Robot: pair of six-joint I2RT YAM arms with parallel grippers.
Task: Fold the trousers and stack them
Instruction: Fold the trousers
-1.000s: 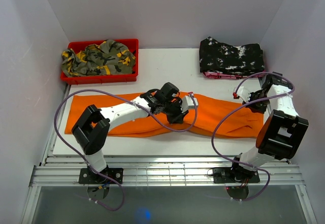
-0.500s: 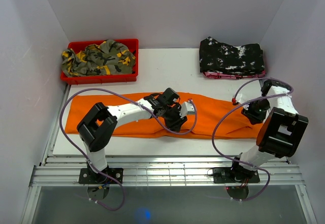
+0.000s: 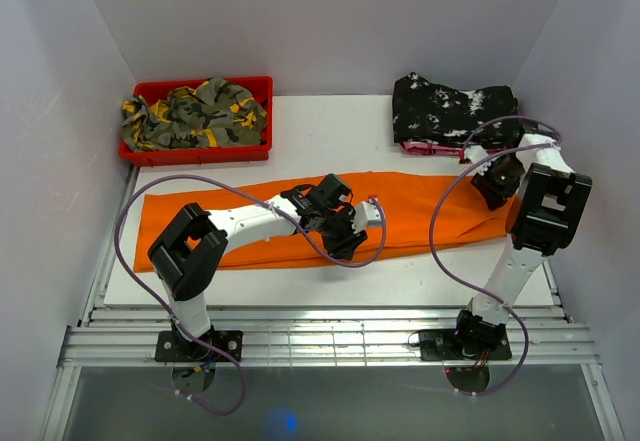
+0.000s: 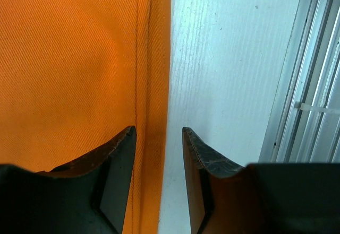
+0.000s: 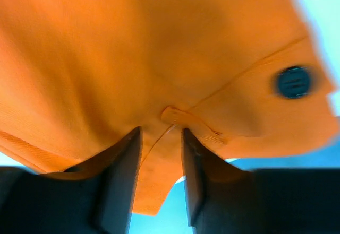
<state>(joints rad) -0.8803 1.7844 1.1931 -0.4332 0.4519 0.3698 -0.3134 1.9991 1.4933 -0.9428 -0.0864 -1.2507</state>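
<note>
The orange trousers (image 3: 430,206) lie stretched left to right across the white table (image 3: 330,126). My left gripper (image 3: 350,236) sits at their near edge about mid-length. In the left wrist view (image 4: 158,133) its jaws stand narrowly apart over the hemmed edge of the trousers (image 4: 69,59), not closed on it. My right gripper (image 3: 497,183) is at the trousers' far right end, by the waist. In the right wrist view (image 5: 162,133) its jaws stand part open over the waist fabric (image 5: 133,43), raised off the table, with a blue button (image 5: 294,81) to the right.
A red bin (image 3: 200,83) holding a camouflage garment (image 3: 195,111) stands at the back left. A folded black white-speckled garment (image 3: 455,111) lies at the back right, just behind my right gripper. Metal rails (image 3: 330,331) run along the near table edge (image 4: 313,85).
My right gripper has moved toward the back, taking the waist end with it. The trousers have pulled straighter and their near edge has shifted back. My left gripper has stayed over the near edge.
</note>
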